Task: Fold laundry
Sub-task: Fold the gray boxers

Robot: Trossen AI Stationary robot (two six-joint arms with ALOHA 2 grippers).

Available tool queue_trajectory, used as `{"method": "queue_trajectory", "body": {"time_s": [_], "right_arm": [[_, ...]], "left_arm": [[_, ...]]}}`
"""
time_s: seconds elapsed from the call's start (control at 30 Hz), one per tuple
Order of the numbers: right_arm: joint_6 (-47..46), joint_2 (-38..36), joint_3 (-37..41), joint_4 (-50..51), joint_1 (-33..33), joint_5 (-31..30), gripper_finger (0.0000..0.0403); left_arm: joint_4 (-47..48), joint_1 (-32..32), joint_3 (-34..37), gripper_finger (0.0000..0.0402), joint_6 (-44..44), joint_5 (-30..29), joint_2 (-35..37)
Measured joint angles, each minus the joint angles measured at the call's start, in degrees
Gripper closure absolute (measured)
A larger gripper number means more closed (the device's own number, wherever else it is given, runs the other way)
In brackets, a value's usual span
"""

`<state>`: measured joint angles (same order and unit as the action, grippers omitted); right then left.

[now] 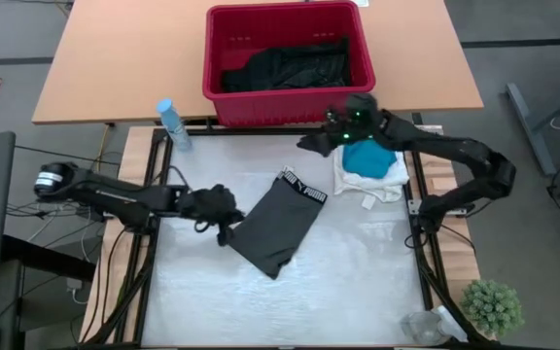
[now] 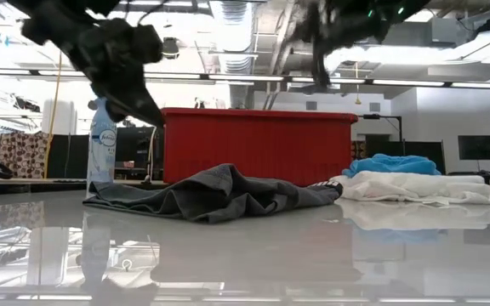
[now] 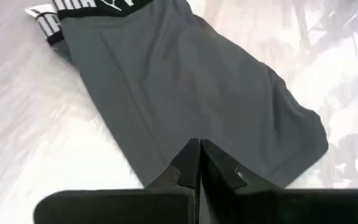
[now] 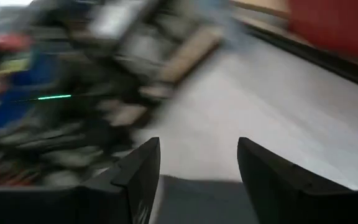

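Dark grey shorts (image 1: 278, 226) lie mid-surface, waistband toward the far side, partly folded. Left end effector (image 1: 224, 231), fingers closed together and empty, sits at the garment's left near edge. To fold cleanly, I judge it should pinch the near hem and carry it flat toward the waistband.

Farther right, the teal garment (image 1: 368, 159) rests on the white garment (image 1: 369, 181). Right end effector (image 1: 311, 144), fingers open and empty, hangs just left of that stack.

White surface (image 1: 348, 292); spray bottle (image 1: 173, 124) far left. Beyond, the red basket (image 1: 288, 60) holds black clothes (image 1: 290, 68).
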<state>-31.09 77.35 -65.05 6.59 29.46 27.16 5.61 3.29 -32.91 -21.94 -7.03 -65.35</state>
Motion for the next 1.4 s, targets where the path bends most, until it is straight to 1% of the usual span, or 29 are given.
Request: {"method": "queue_trajectory", "body": {"time_s": [0.07,0.1,0.27,0.33,0.43,0.5,0.57,0.67,0.7,0.77,0.87,0.93,1.03,1.2,1.3,1.4], "right_arm": [[-0.38,-3.03,0.00,-2.90,-1.86,3.49,0.0164],[-0.42,-4.71,0.00,-3.89,-3.00,4.23,0.0164],[-0.11,-15.72,0.00,-8.97,-9.06,3.84,0.0164],[0.08,-20.76,0.00,-9.44,-11.26,1.06,0.0164],[1.63,-27.98,-0.03,-7.48,-15.19,-6.47,0.0165],[4.52,-32.04,-0.03,-4.65,-18.30,-11.95,0.0169],[8.37,-35.30,-0.03,-1.19,-21.75,-16.61,0.0175],[13.11,-38.87,-0.11,4.15,-26.11,-23.12,0.0185],[13.51,-39.96,-0.06,5.94,-27.24,-25.66,0.0188],[13.32,-40.99,0.00,8.52,-28.94,-29.77,0.0194],[13.17,-42.97,0.00,12.27,-30.56,-32.24,0.0201],[13.15,-43.61,-0.01,13.97,-31.11,-32.37,0.0204],[13.15,-44.23,-0.05,16.29,-31.35,-32.48,0.0208],[13.13,-43.99,0.00,18.61,-31.35,-32.03,0.0210],[13.13,-44.23,0.00,20.10,-31.35,-31.89,0.0210],[13.13,-44.45,0.00,21.33,-31.33,-31.84,0.0211]], "left_arm": [[0.19,1.84,0.65,0.0401,-0.26,-1.47,1.98],[0.10,2.57,0.73,0.0401,-0.17,-1.80,2.96],[-4.75,4.24,0.77,0.0401,0.27,-2.07,7.34],[-8.47,4.24,0.77,0.0401,0.18,-2.09,9.63],[-13.47,4.37,0.71,0.0401,-2.53,-3.79,12.79],[-13.05,5.83,0.60,0.0401,-6.77,-7.79,13.94],[-9.55,9.25,0.60,0.0401,-9.75,-14.86,13.55],[-4.64,15.52,0.73,0.0401,-16.52,-26.59,10.21],[-4.49,17.41,0.73,0.0401,-19.04,-29.56,8.60],[-5.24,21.00,0.73,0.0401,-23.64,-33.69,4.67],[-5.96,24.38,0.73,0.0401,-31.45,-38.95,-2.29],[-6.61,24.43,0.65,0.0401,-37.26,-41.17,-6.65],[-6.20,23.28,-0.91,0.0401,-42.50,-41.00,-13.74],[-3.57,20.88,-6.20,0.0401,-51.20,-35.21,-22.95],[-2.26,20.92,-10.26,0.0401,-50.31,-33.26,-27.41],[1.60,20.90,-14.12,0.0401,-50.08,-29.18,-31.15]]}}
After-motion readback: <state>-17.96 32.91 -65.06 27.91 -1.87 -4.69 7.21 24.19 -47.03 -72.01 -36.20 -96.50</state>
